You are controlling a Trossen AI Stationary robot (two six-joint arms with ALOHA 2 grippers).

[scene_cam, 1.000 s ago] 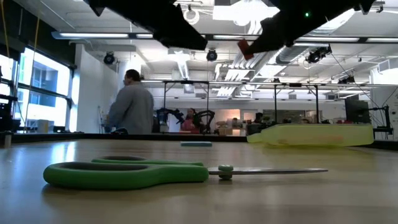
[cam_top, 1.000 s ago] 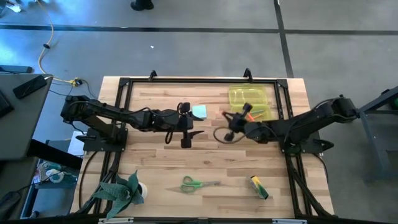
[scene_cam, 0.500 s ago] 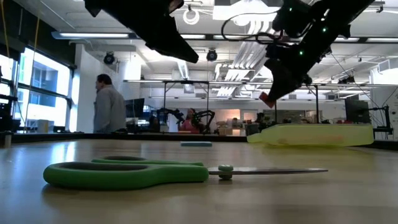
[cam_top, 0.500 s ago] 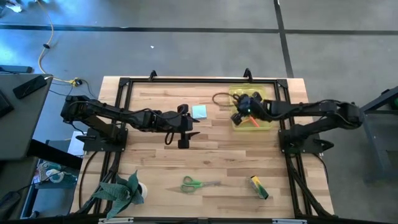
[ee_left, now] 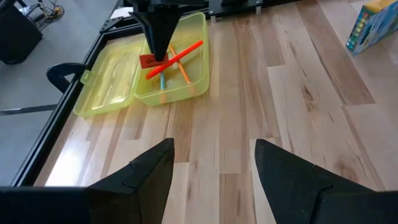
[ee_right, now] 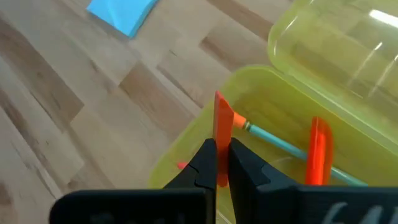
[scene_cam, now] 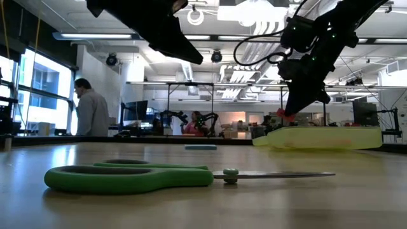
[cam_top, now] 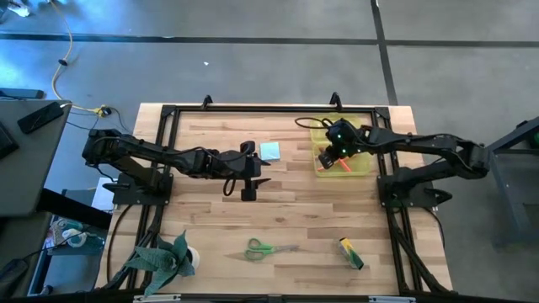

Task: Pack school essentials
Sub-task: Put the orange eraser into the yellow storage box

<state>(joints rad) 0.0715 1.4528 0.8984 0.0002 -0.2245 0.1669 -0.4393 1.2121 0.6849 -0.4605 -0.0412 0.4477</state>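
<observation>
— Where is your right claw?

— My right gripper (cam_top: 323, 156) hangs over the open yellow case (cam_top: 340, 143) at the far right of the table (cam_top: 210, 219). Its fingers are pinched tight on a tiny red piece (ee_right: 222, 134), a thin flat bit standing upright between them, just above the case's tray.

— What lies in the tray?

— A red-orange marker (ee_left: 175, 58) lies slanted across it, with a thin teal pencil (ee_left: 160, 81) and an orange one (ee_left: 184, 74) beneath. The clear lid (ee_left: 109, 74) lies folded flat beside the tray.

— And your left claw?

— My left gripper (cam_top: 250, 178) waits above the middle of the table, fingers (ee_left: 147, 171) spread roughly halfway with nothing between them, facing the case across bare wood.

— The rest of the school things?

— The light-blue note pad (cam_top: 269, 151) lies flat on the wood just beyond my left gripper. The green-handled scissors (cam_top: 268, 248) lie near the front edge, blades towards the right, shut. To their right lies a small yellow, green and blue box, well apart from the case.

— Anything else?

— A green leafy plant (cam_top: 164, 257) sits at the front left corner. A person (scene_cam: 89, 112) stands in the room behind.
</observation>
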